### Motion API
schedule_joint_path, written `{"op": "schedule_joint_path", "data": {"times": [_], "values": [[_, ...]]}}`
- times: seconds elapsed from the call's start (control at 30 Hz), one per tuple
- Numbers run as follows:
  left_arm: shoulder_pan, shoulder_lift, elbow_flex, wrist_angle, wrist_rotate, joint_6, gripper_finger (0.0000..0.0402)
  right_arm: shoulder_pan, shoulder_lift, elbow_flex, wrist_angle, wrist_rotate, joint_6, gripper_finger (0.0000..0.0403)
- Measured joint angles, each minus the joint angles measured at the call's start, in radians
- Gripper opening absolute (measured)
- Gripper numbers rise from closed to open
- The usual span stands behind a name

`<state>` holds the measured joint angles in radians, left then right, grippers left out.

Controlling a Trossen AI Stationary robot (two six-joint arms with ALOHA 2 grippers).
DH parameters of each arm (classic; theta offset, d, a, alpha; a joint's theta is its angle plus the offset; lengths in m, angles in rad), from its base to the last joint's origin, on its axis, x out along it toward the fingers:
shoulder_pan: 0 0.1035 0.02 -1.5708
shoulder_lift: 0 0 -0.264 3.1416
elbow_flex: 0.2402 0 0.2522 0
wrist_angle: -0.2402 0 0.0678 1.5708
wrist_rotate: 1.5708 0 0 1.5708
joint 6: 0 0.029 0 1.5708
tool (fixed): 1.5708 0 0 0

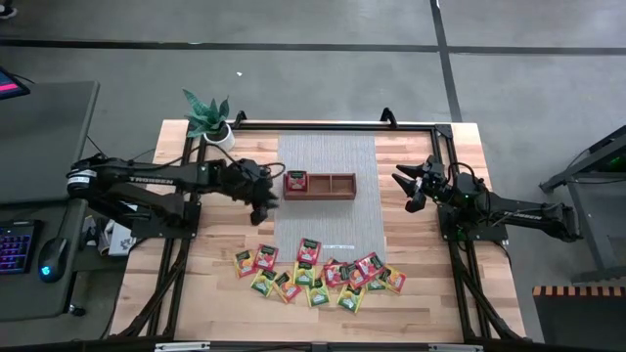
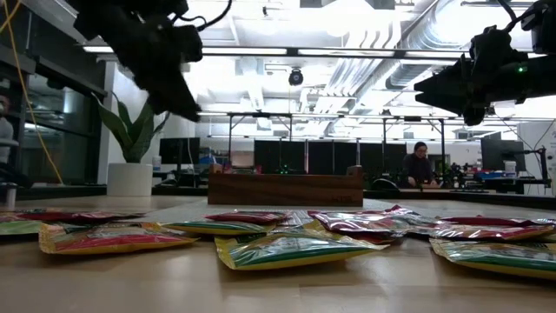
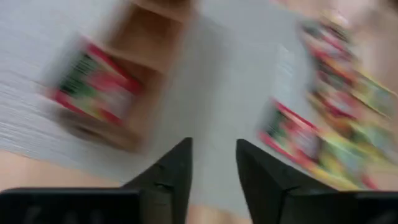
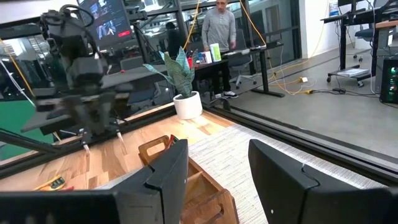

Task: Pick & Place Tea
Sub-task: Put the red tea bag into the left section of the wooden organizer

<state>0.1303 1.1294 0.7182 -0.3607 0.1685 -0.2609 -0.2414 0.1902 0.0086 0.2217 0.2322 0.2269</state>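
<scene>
Red packet (image 1: 295,181) in tray (image 1: 337,196), plain overhead, hidden low; both grippers (image 3: 212,163) (image 4: 217,163) parted, empty.

Tea packets (image 1: 318,274) red, yellow, green, flat, clustered; one red (image 1: 295,181) in tray compartment.

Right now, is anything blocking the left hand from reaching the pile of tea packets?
Nothing visible. The left hand hangs open above the table at the grey mat's edge, beside the wooden tray. Only bare mat and table separate it from the tea packets.
</scene>
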Motion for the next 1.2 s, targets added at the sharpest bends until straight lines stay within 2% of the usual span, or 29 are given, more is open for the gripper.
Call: {"op": "schedule_joint_path", "data": {"times": [0.1, 0.17, 0.47, 0.7, 0.8, 0.93, 1.07, 1.2], "values": [[-0.02, 0.02, 0.014, -0.068, 0.167, -0.029, 0.0172, 0.0, 0.0, 0.0, 0.0, 0.0, 0.0, 0.0165], [-0.045, 0.026, 0.014, -0.098, 0.203, -0.033, 0.0192, 0.0, 0.0, 0.0, -0.001, 0.0, 0.0, 0.0165], [-0.154, 0.027, 0.014, -0.223, 0.157, -0.067, 0.0265, 0.0, 0.0, 0.0, 0.0, 0.0, 0.0, 0.0165], [-0.234, 0.088, 0.014, -0.241, 0.14, -0.155, 0.0289, 0.0, 0.0, 0.0, 0.0, 0.0, 0.0, 0.0165], [-0.259, 0.121, 0.014, -0.234, 0.105, -0.273, 0.0289, 0.0, 0.0, 0.0, 0.0, 0.0, 0.0, 0.0165], [-0.278, 0.163, 0.014, -0.207, 0.066, -0.535, 0.0289, 0.0, 0.0, 0.0, 0.0, 0.0, 0.0, 0.0165], [-0.301, 0.188, 0.014, -0.204, 0.065, -0.809, 0.0289, 0.0, 0.0, 0.0, -0.001, 0.0, 0.0, 0.0165], [-0.31, 0.231, 0.014, -0.17, 0.066, -0.977, 0.0289, 0.0, 0.0, 0.0, -0.001, 0.0, 0.0, 0.0165]]}}
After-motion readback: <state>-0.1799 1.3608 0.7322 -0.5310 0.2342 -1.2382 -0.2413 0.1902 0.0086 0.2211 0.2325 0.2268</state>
